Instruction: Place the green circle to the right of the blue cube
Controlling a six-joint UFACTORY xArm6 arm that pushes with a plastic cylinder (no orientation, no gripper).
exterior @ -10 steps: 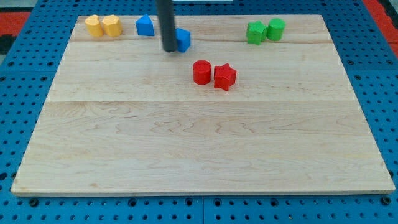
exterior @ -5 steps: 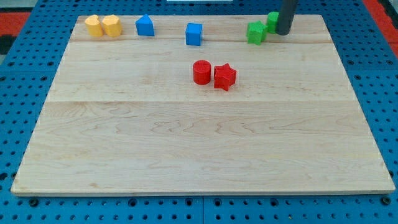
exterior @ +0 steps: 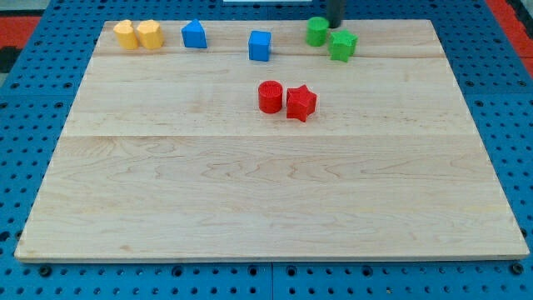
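Note:
The green circle (exterior: 316, 32) sits near the board's top edge, to the right of the blue cube (exterior: 260, 45) with a gap between them. A green star (exterior: 342, 44) lies just right of and below the circle. My tip (exterior: 335, 25) is at the view's top, just right of and above the green circle and above the green star; only the rod's lower end shows.
A second blue block with a peaked top (exterior: 194, 34) and two yellow blocks (exterior: 137, 34) sit at the top left. A red circle (exterior: 270, 97) and red star (exterior: 301, 102) stand close together near the middle of the wooden board (exterior: 266, 183).
My rod moved from the blue cube to the green blocks' right, then to the top. The green circle has shifted left, past the green star, towards the blue cube.

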